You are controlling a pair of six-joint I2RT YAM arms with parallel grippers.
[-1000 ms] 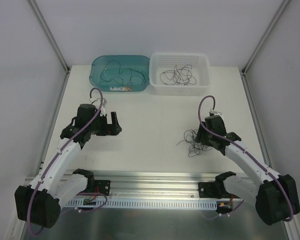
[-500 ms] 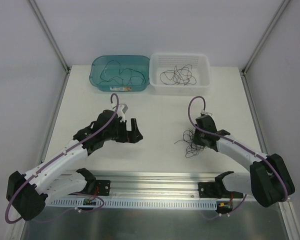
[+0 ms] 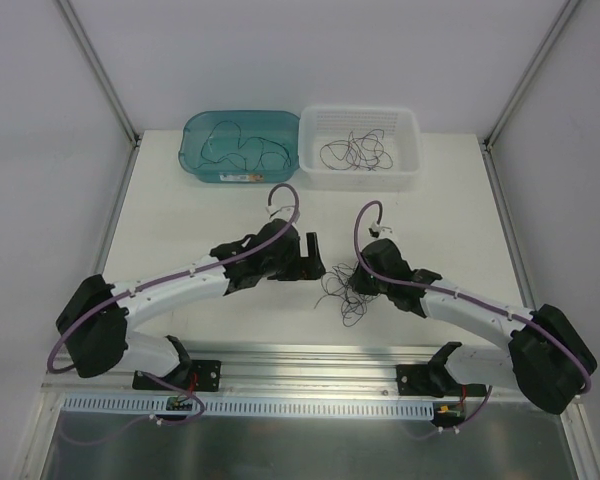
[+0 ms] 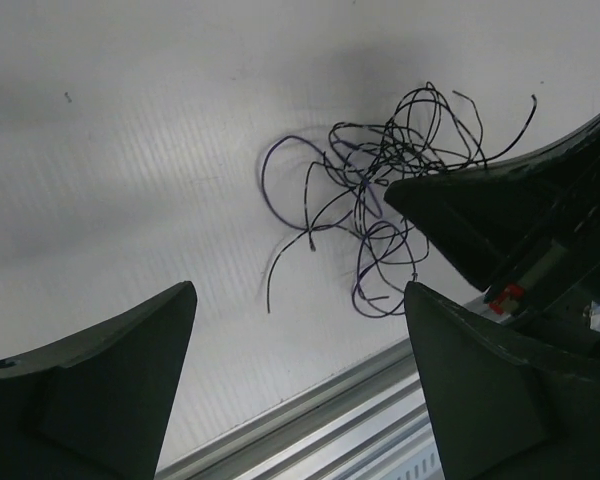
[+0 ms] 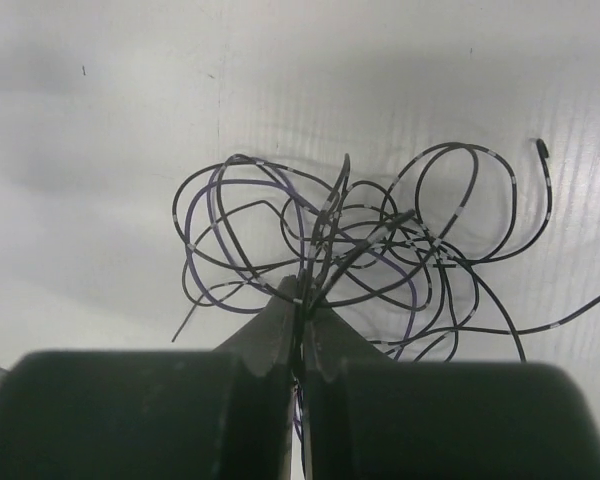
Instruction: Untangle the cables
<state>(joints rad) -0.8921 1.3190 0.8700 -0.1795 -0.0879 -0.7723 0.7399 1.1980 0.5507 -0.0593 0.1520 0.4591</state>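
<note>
The cables lie as one loose tangle of thin black and purple wires on the white table, just in front of centre. My right gripper is at the tangle's right edge. In the right wrist view it is shut, with several strands of the cables pinched between its fingertips and the loops fanning out beyond them. My left gripper hovers open just left of the tangle, nothing between its fingers. In the left wrist view that gripper faces the cables and the right gripper.
A teal bin at the back left and a white basket beside it each hold a few more loose wires. An aluminium rail runs along the table's near edge. White walls enclose the table.
Both arms have swung in toward the table's centre. The right gripper has shut on the tangle and dragged it left. The left gripper has come right, close to the tangle.
</note>
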